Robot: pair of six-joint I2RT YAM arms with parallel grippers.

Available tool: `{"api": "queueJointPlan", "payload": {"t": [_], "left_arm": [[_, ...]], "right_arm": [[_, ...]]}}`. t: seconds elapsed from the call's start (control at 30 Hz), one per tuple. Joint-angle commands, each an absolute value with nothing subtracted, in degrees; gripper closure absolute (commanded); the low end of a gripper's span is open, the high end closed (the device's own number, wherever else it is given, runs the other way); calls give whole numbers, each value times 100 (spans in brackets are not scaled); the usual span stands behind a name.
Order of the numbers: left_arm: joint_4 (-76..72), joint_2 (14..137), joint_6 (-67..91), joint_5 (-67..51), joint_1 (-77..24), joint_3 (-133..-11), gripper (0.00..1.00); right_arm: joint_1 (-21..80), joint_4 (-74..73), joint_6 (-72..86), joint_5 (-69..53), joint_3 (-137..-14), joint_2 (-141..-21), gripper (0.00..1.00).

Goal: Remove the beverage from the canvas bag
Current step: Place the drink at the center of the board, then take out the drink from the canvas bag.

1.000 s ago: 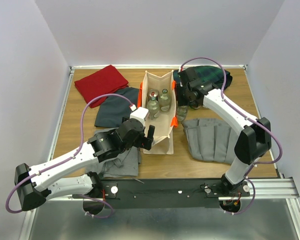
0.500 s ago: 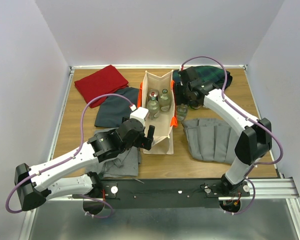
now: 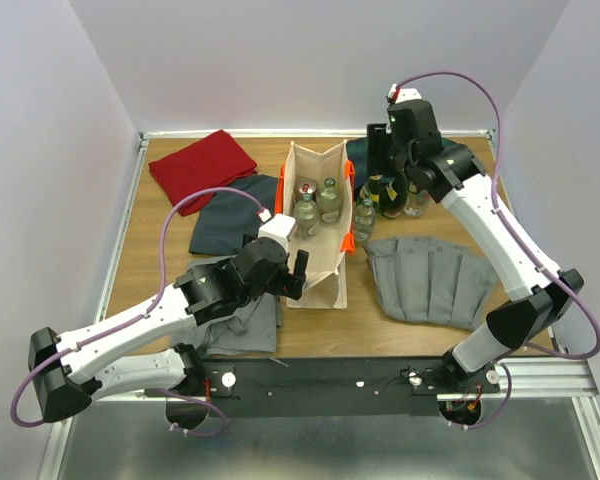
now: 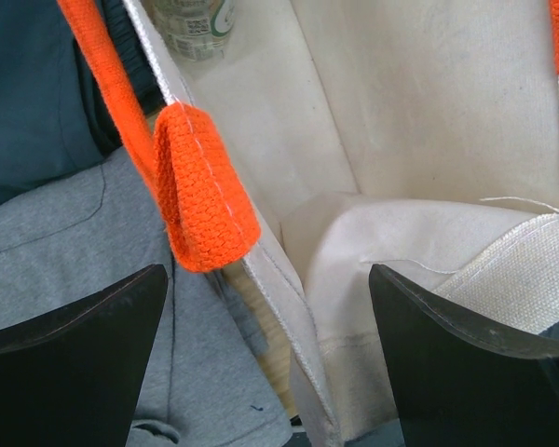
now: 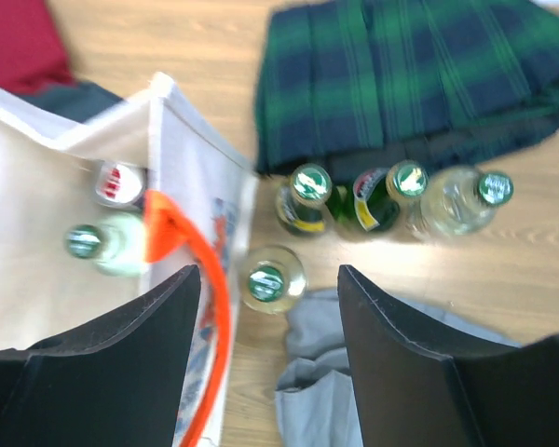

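The beige canvas bag (image 3: 318, 250) with orange handles (image 4: 200, 200) stands open at mid-table. Inside it are two green-capped bottles (image 3: 328, 197) and a can (image 5: 119, 183). A clear green-capped beverage bottle (image 3: 365, 216) (image 5: 272, 279) stands upright on the wood just right of the bag. My right gripper (image 3: 385, 172) (image 5: 267, 272) hangs open high above that bottle, holding nothing. At the bag's near left corner, my left gripper (image 3: 298, 272) (image 4: 267, 272) is open, with the bag's left wall (image 4: 289, 307) and handle loop between its jaws, untouched.
Three more bottles (image 5: 377, 200) stand in a row against a green tartan cloth (image 5: 401, 84). A grey folded cloth (image 3: 430, 280) lies right of the bag. A red cloth (image 3: 202, 165), a dark cloth (image 3: 230, 215) and a grey one (image 4: 65, 261) lie on the left.
My right gripper has opened, let go of the clear bottle beside the bag, and risen up and back. The left arm has not moved.
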State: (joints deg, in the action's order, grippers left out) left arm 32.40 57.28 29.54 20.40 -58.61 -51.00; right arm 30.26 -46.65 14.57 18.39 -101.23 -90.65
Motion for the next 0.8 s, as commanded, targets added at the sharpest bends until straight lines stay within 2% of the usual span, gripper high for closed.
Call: {"api": "queueJointPlan", "payload": {"t": [0.0,0.13,0.5,0.77], "left_arm": [[3586,5467,3015,2530,-5880,-5045,1],[3726,5440,3138,2847,-5880,-5115,1],[3621,5564,3243,2672,-5880,-5150,1],[3674,5546,3234,2716,-5880,-5177,1]], "right_arm": [[3032,-5088,1503,1319,-10790,-9035,31],[3172,-5597,1415,897,-11380,-9473,31],[3964,-5625,1169,360,-11873,-9984,31],[4069,-5475,1073,35,-11479,-10063,31]]}}
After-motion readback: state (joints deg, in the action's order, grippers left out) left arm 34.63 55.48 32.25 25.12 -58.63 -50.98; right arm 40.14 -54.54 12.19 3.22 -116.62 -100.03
